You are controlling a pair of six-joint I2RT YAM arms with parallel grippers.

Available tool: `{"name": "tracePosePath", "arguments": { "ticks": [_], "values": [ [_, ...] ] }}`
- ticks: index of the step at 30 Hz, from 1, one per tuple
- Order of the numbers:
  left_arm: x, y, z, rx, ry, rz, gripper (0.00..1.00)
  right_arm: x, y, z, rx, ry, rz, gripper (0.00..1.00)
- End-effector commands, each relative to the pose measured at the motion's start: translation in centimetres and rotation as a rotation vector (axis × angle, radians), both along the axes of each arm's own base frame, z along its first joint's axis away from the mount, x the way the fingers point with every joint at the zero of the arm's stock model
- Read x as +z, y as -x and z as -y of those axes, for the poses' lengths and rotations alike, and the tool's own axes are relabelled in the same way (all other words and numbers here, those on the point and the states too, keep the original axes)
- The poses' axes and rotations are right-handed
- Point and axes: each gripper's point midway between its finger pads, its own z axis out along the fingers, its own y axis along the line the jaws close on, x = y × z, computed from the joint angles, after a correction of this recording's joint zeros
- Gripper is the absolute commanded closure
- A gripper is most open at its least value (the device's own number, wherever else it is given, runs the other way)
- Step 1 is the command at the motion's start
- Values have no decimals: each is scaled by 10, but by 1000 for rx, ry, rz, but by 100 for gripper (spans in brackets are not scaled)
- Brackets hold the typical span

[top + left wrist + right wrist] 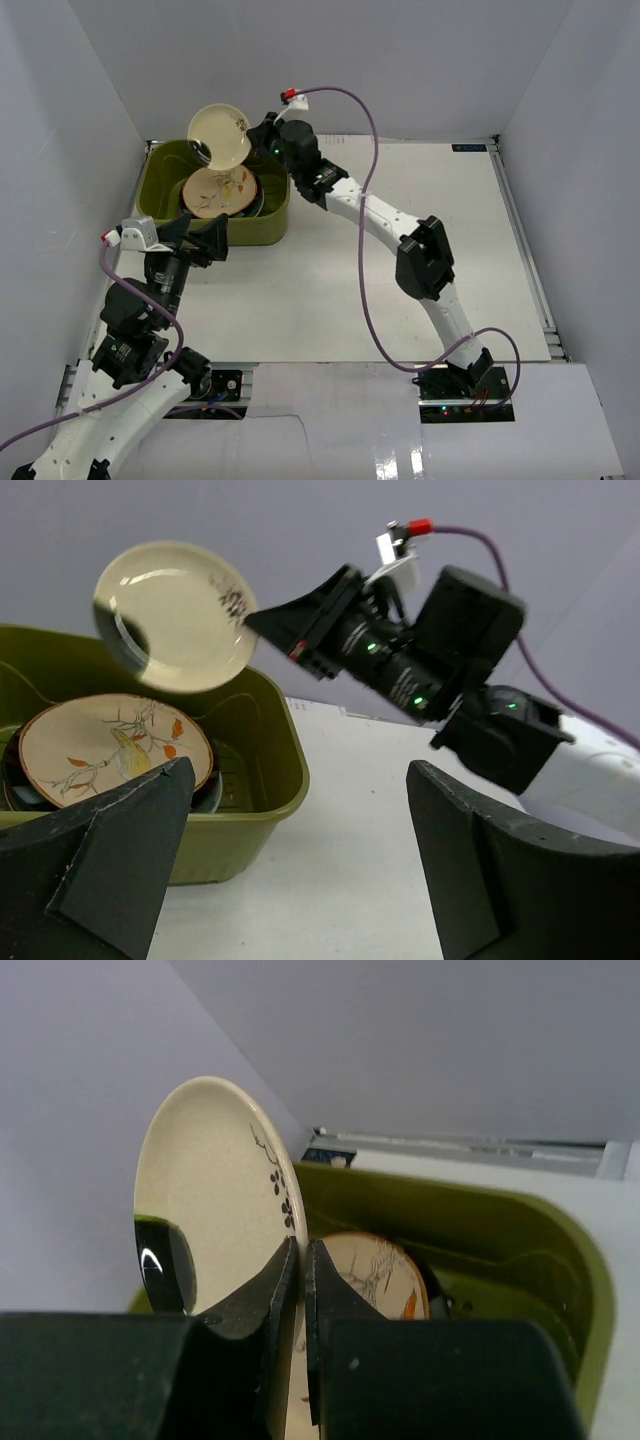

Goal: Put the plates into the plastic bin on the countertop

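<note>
My right gripper [256, 140] is shut on the rim of the small cream plate [219, 136], holding it tilted in the air above the olive-green plastic bin [158, 205]. The plate also shows in the right wrist view [210, 1200] and the left wrist view [175, 615]. In the bin lies a stack of plates with the cream bird plate [220, 191] on top, also in the left wrist view [110, 745]; darker plates show under it. My left gripper [203, 243] is open and empty, just in front of the bin's near wall over the white countertop [400, 280].
The bin stands at the back left of the countertop, close to the left wall. Metal rails [525, 250] run along the right edge. The right arm [380, 225] stretches diagonally across the table towards the bin.
</note>
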Motion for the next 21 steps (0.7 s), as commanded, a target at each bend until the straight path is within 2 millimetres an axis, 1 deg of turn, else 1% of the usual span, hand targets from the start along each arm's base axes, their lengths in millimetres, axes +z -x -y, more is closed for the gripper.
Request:
{"name": "tracePosePath", "arguments": {
  "ticks": [1, 3, 5, 6, 7, 9, 10, 12, 13, 14, 15, 16, 18, 20, 21],
  "values": [
    [-8, -7, -2, 27, -15, -21, 2, -38, 5, -27, 25, 106, -48, 92],
    [-9, -9, -1, 28, -20, -33, 2, -46, 12, -36, 38, 111, -53, 92],
    [-10, -9, -2, 32, -20, -35, 2, -53, 17, -39, 42, 116, -60, 92],
    [-10, -9, -3, 35, -16, -34, 2, -60, 18, -41, 44, 127, -68, 92],
    [-9, -9, -3, 36, -15, -33, 2, -67, 20, -42, 54, 140, -79, 91],
    [-8, -10, -5, 43, -10, -31, 2, -71, 24, -46, 63, 149, -86, 87],
    [-8, -10, -5, 43, -9, -32, 2, -74, 25, -47, 65, 155, -90, 71],
    [-7, -11, -4, 44, -11, -38, 2, -74, 28, -48, 60, 166, -85, 46],
    [-7, -11, -5, 49, -12, -46, 2, -69, 30, -47, 62, 168, -78, 26],
    [-7, -12, -6, 53, -11, -51, 2, -67, 30, -46, 61, 173, -74, 18],
    [-2, -11, -6, 53, -2, -48, 2, -64, 32, -45, 58, 175, -71, 11],
    [-2, -11, -7, 56, -3, -55, 2, -56, 33, -40, 47, 176, -63, 2],
    [6, -8, -10, 66, 15, -45, 2, -48, 35, -33, 32, 194, -46, 6],
    [7, -8, -12, 72, 16, -60, 2, -38, 43, -20, 24, 203, -40, 9],
    [14, -7, -11, 65, 18, -60, 2, -8, 51, -7, 16, 177, -5, 10]
  ]
}}
